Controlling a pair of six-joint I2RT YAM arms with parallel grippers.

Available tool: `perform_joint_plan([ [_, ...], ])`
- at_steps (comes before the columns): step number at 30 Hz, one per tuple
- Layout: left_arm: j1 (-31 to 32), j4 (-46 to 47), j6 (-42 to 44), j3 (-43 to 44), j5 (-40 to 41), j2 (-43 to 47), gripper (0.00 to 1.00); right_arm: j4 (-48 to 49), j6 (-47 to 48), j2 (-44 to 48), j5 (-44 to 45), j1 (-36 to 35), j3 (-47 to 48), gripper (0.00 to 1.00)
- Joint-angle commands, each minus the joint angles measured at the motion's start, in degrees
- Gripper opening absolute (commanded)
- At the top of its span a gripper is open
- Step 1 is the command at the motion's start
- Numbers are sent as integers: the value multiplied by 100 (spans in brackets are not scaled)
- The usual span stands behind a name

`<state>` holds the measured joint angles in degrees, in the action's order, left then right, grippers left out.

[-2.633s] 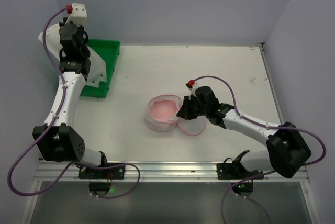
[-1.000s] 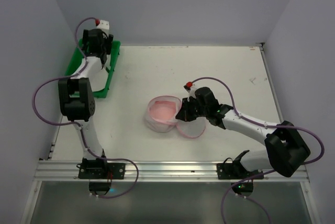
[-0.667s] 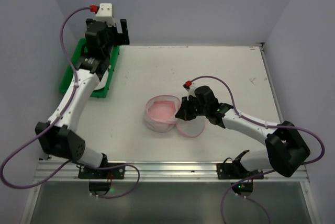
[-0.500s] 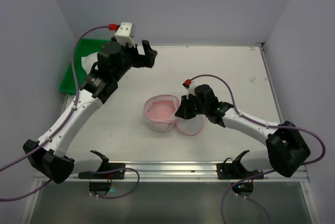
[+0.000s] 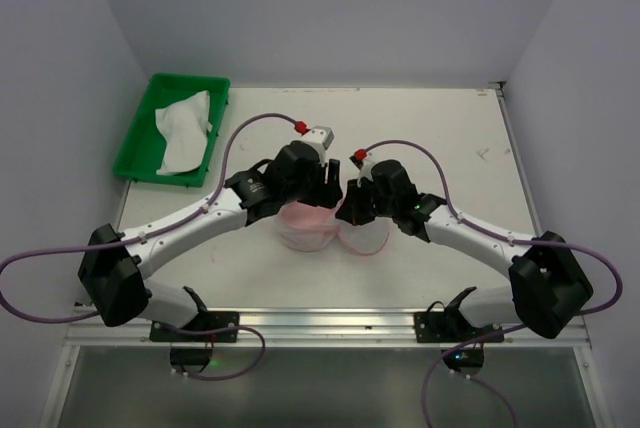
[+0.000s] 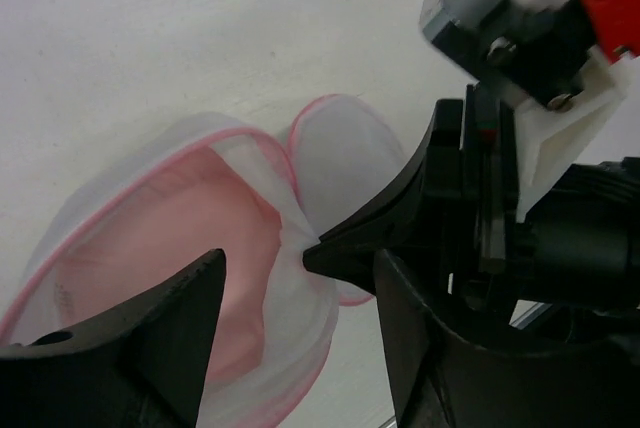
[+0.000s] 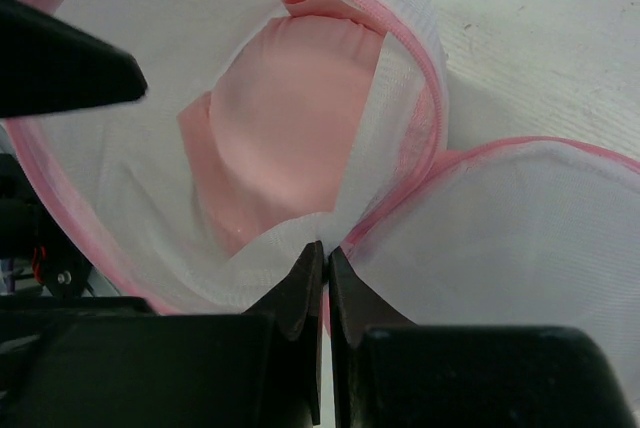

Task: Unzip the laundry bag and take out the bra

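Mid-counter (image 5: 430,128), the laundry bag (image 5: 300,231) sits unzipped. Its round lid flap (image 5: 368,240) lies open on its right side. The right fingers (image 7: 325,266) are pressed together, pinching the bag's mesh rim where the flap joins. A pink bra (image 7: 290,138) lies inside. The left fingers (image 5: 319,189) hang spread wide over the open mouth. At the far left, a green tray (image 5: 135,153) holds a white cloth (image 5: 185,128).

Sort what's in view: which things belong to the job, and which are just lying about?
Job in hand: bag, unzipped, its lid flopped aside; pink bra inside it; right pincer, shut on the bag's rim; left pincer, open at the bag's mouth.
Lying about: green tray at the far left; white cloth in it.
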<state>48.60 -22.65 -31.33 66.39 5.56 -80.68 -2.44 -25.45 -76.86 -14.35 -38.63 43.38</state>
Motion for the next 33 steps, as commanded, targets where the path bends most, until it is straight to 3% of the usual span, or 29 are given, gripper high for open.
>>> perform_joint_plan([
  [1,123,-134,-321,-336,313,-9,63,59,93,206,196,-13,84,0],
  [6,124,-178,-374,-706,454,-386,64,50,76,224,196,-13,-4,0],
  [13,124,68,-470,-838,770,-1054,93,41,102,250,134,-13,-31,0],
  [18,124,279,-540,-1022,657,-1484,95,173,93,207,-50,-13,-84,0],
  [27,132,473,-839,-1374,964,-1854,48,209,49,163,-191,-22,-136,0],
  [30,132,534,-857,-1427,912,-1767,28,209,76,171,-104,-22,-171,0],
  [31,132,578,-874,-1462,912,-1627,14,209,84,189,-77,-22,-215,0],
  [33,132,648,-848,-1506,912,-1468,3,209,93,215,-24,-22,-250,0],
])
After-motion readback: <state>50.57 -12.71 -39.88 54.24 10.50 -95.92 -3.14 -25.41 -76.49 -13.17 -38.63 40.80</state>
